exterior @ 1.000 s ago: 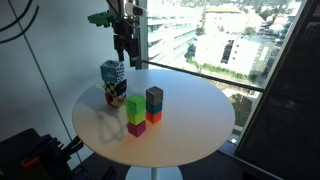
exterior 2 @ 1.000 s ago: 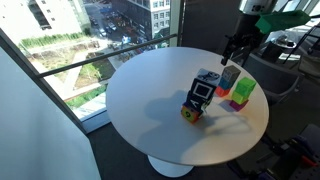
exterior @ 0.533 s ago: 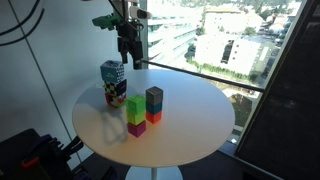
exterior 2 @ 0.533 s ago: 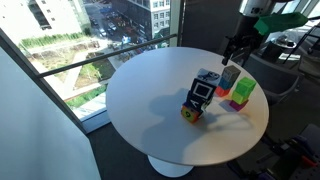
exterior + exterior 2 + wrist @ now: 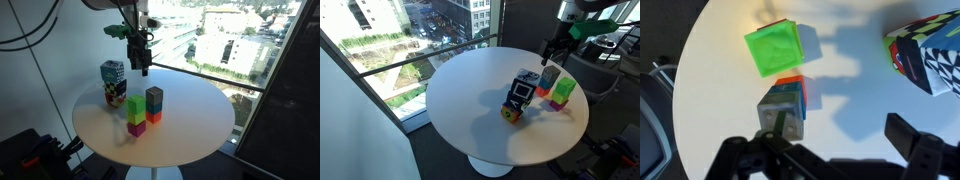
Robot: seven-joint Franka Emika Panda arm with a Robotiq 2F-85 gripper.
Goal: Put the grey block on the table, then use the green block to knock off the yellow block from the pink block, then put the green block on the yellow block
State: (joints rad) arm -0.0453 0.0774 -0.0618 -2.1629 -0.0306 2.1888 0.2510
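Observation:
The grey block (image 5: 154,95) (image 5: 550,72) (image 5: 778,108) tops a stack of a teal cube and an orange-red cube (image 5: 153,117). Beside it the green block (image 5: 135,104) (image 5: 563,87) (image 5: 773,47) sits on the yellow block (image 5: 135,117), which sits on the pink block (image 5: 136,129). Both stacks stand on the round white table (image 5: 195,115) (image 5: 470,105) (image 5: 725,90). My gripper (image 5: 140,62) (image 5: 552,50) (image 5: 840,126) hangs open and empty above the blocks. In the wrist view one finger overlaps the grey block's edge.
A taller stack of multicoloured patterned blocks (image 5: 113,82) (image 5: 523,92) (image 5: 930,50) stands on the table next to the stacks. Large windows with a railing lie behind the table. Dark equipment sits on the floor near the table's edge.
The gripper has shifted sideways and a little lower, from above the patterned blocks toward the block stacks. It stays open. The blocks have not moved.

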